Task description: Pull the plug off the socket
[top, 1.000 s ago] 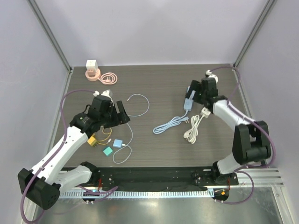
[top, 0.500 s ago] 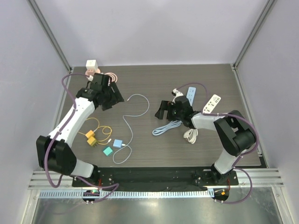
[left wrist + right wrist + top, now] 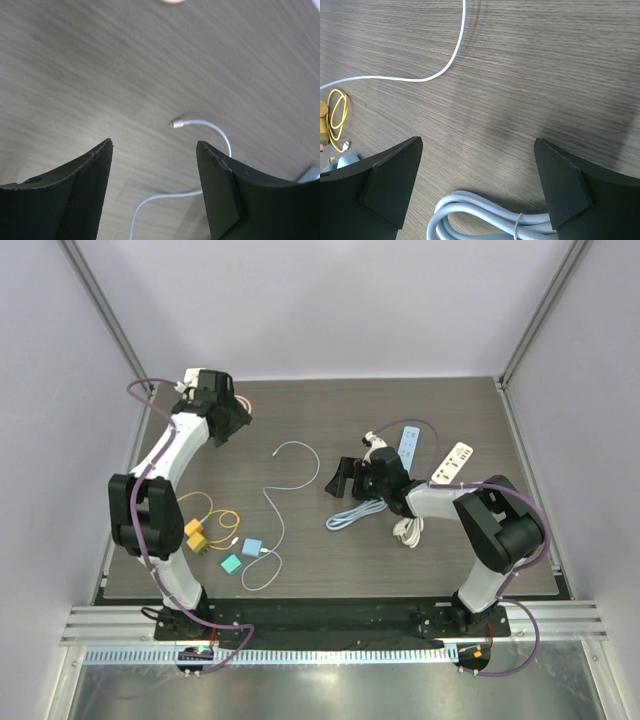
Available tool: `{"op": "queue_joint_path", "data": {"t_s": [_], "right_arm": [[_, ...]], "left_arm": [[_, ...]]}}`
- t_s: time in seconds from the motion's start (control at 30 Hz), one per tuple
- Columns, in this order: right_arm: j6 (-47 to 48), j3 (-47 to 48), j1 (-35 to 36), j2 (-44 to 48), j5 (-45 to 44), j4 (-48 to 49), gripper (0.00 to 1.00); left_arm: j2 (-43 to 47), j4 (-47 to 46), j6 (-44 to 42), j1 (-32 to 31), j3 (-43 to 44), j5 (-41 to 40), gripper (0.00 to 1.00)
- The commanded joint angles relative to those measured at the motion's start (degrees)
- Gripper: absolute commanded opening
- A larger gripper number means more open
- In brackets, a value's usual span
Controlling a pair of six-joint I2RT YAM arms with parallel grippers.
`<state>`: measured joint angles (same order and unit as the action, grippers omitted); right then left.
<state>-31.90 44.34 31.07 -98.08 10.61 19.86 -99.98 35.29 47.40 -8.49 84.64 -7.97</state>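
The left gripper hung over the far-left corner of the bench. Its black fingers, one with a finely textured inner pad, stood moderately apart and held nothing. Below the gap lay the metal-tipped end of a thin white cable. Of the pink socket only a blurred sliver showed at the top edge of that view, clear of the fingers; the plug could not be made out. The right gripper had its fingers spread wide and empty over the wood-grain surface, just beside a coil of glossy pale-blue cord bound by a thin tie.
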Motion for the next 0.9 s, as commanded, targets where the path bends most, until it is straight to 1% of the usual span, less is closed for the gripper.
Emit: {"op": "queue_joint_path", "data": {"t_s": [0.0, 0.07, 0.17, 0.2, 0.27, 0.3, 0.4, 0.43, 0.47, 0.5, 0.53, 0.6, 0.63, 0.73, 0.87], "right_arm": [[-0.44, -0.22, 0.40, 2.28, -1.21, 0.36, 1.00], [-0.44, -0.22, 0.40, 2.72, -1.30, 0.27, 1.00], [-0.01, -0.13, 0.31, 3.51, -1.65, -0.17, 1.00], [0.26, -0.13, 0.31, 3.77, -1.91, -0.43, 0.99], [0.26, -0.13, 0.13, 3.95, -2.35, -0.61, 1.00], [-0.09, -0.13, -0.22, 3.87, -2.00, -0.52, 1.00], [-1.06, -0.21, -0.40, 3.60, -0.16, 0.09, 1.00], [-1.15, -0.22, -0.40, 3.51, -0.07, 0.18, 1.00], [-1.06, -0.22, -0.40, 3.51, -0.15, 0.18, 1.00], [-0.97, -0.30, -0.57, 3.51, -0.33, 0.27, 1.00], [-1.06, -0.39, -0.57, 3.43, -0.33, 0.27, 1.00], [-1.15, -0.39, -0.75, 3.25, -0.07, 0.27, 1.00], [-1.23, -0.39, -0.92, 3.08, -0.06, 0.27, 1.00], [-1.50, -0.48, -1.27, 3.16, 0.29, 0.27, 1.00], [-1.59, -0.65, -1.54, 2.81, 0.46, 0.45, 1.00]], "left_arm": [[-4.50, -2.59, 0.77, 0.14, 6.48, -6.61, 0.69], [-6.97, -3.90, 1.20, 0.93, 8.25, -7.15, 0.69], [-13.55, -3.30, 1.12, 2.07, 14.48, -7.50, 0.68], [-16.96, -2.43, 2.42, 2.34, 18.41, -8.63, 0.68], [-21.11, 2.13, 4.71, 3.74, 23.00, -9.26, 0.67], [-25.22, 7.03, 7.77, 4.18, 28.16, -9.69, 0.67], [-29.20, 10.32, 11.48, 5.76, 33.47, -9.52, 0.64], [-30.08, 9.89, 12.45, 6.38, 33.40, -9.87, 0.60], [-30.18, 9.28, 13.33, 6.73, 32.96, -10.05, 0.58], [-30.09, 8.58, 14.47, 7.08, 31.39, -10.22, 0.57], [-29.48, 5.96, 15.78, 7.61, 30.33, -10.40, 0.56], [-28.95, 4.18, 16.32, 7.79, 28.83, -11.98, 0.53], [-29.13, 3.48, 16.06, 7.79, 28.83, -13.55, 0.53], [-30.35, 2.86, 15.18, 8.14, 30.66, -14.09, 0.53], [-33.43, 1.89, 16.32, 8.23, 33.21, -10.59, 0.47]]}}
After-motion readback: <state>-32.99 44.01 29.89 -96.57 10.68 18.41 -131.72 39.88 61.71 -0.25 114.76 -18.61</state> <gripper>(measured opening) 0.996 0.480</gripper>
